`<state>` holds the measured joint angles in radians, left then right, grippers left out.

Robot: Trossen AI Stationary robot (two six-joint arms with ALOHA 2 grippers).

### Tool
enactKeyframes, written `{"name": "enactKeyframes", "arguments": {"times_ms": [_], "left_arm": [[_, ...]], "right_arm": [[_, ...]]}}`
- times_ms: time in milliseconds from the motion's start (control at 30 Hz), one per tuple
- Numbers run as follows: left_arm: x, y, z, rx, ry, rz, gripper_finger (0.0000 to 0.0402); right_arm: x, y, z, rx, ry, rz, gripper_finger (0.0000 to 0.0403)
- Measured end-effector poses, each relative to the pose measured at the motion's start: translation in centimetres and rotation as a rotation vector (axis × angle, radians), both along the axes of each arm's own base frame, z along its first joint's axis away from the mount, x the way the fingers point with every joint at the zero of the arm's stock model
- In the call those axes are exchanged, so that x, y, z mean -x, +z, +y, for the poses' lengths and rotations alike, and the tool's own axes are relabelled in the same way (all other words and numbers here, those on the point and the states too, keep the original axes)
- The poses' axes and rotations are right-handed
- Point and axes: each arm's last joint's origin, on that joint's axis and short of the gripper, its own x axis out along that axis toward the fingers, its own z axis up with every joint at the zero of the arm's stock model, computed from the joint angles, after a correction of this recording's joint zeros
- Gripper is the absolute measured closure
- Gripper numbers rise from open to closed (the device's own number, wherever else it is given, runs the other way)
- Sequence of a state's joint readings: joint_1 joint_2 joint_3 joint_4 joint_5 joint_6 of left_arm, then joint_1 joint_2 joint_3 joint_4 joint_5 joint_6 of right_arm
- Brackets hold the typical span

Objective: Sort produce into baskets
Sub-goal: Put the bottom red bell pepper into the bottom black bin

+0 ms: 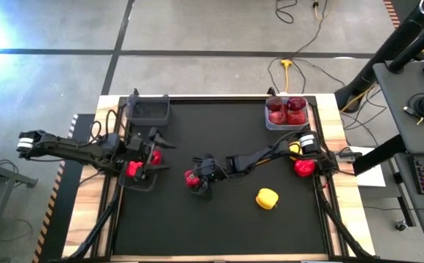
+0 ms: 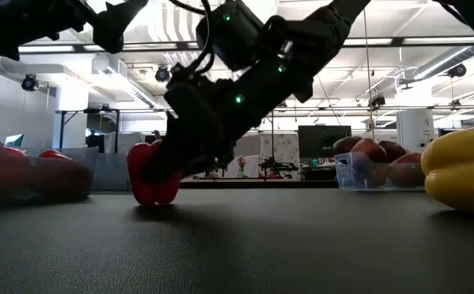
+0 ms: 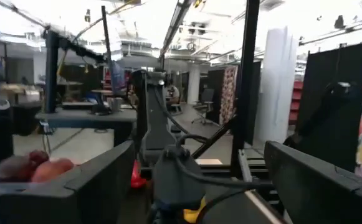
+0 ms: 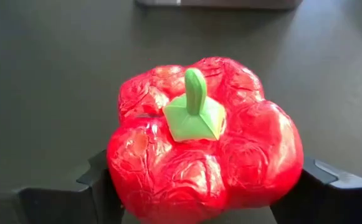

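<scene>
Right end effector (image 1: 195, 180) grips my red bell pepper (image 4: 202, 143) across its lobed flanks, mid-desk (image 1: 219, 226); it looks light, rigid, glossy-slick. Left end effector (image 1: 153, 155) hangs open above a dark basket (image 1: 140, 180).

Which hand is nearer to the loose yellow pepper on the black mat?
The right hand, closed around a red bell pepper beside the yellow pepper. The left hand is farther, over the dark left bin.
</scene>
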<state>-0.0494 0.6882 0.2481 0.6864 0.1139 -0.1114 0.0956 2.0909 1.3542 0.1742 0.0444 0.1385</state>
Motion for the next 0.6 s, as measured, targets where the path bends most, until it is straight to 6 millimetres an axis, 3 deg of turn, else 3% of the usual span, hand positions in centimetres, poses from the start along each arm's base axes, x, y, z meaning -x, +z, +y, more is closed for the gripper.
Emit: {"name": "enactKeyframes", "arguments": {"times_ms": [233,600], "left_arm": [[-0.2,-0.9,0.1,0.005,0.018,0.099,0.0063],[-0.9,-1.7,0.1,-0.011,0.042,0.148,0.0063]], "right_arm": [[0.1,0.3,0.0,0.006,0.005,0.000,0.0085],[3.5,5.3,0.3,0.007,-0.010,0.191,0.0052]]}}
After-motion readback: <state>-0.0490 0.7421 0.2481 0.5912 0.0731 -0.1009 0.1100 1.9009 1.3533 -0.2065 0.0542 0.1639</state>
